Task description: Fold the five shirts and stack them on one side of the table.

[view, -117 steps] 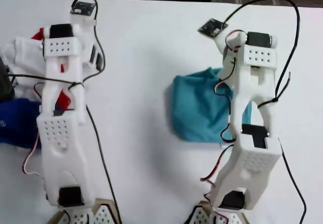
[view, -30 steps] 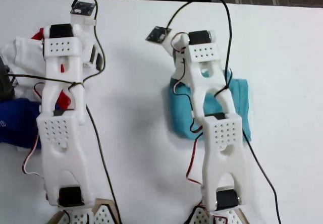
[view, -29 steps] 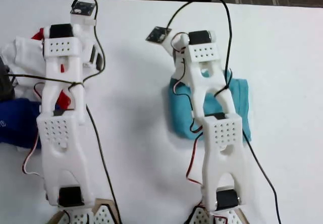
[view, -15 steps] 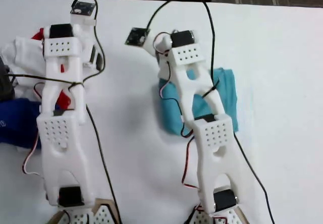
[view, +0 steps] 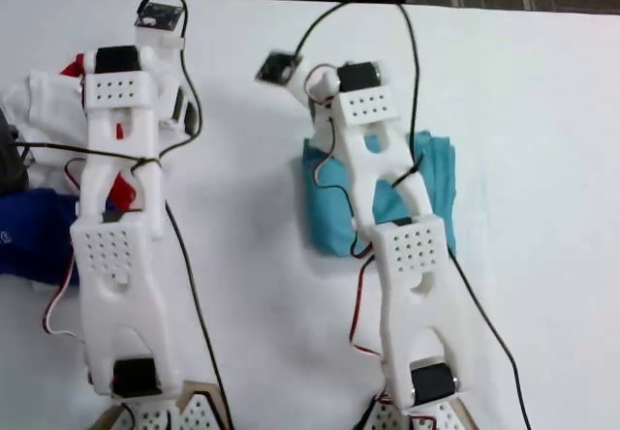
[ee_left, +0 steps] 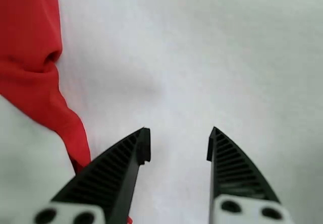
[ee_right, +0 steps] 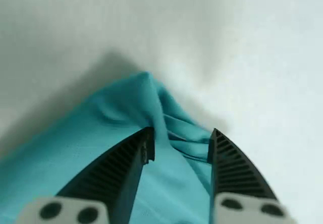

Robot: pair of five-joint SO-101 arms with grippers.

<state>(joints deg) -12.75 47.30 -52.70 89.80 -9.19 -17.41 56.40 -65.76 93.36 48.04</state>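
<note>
Here, on the white table (view: 542,81), a folded teal shirt (view: 329,207) lay near the middle under the right arm, its longer side seemingly running across the table and one corner pointing ahead of the jaws. Soft, light and limp, it would likely bunch unless taken at a folded edge. The right gripper (ee_right: 179,146) stood parted astride a ridge of its cloth. The left gripper (ee_left: 176,146) hung parted beside a red shirt (ee_left: 35,57).

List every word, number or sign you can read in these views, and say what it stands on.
No text can be read.
On the blue shirt, a small white mark at the high view's left edge: too blurred to read.
On the teal shirt and the red shirt: no print shows.
</note>
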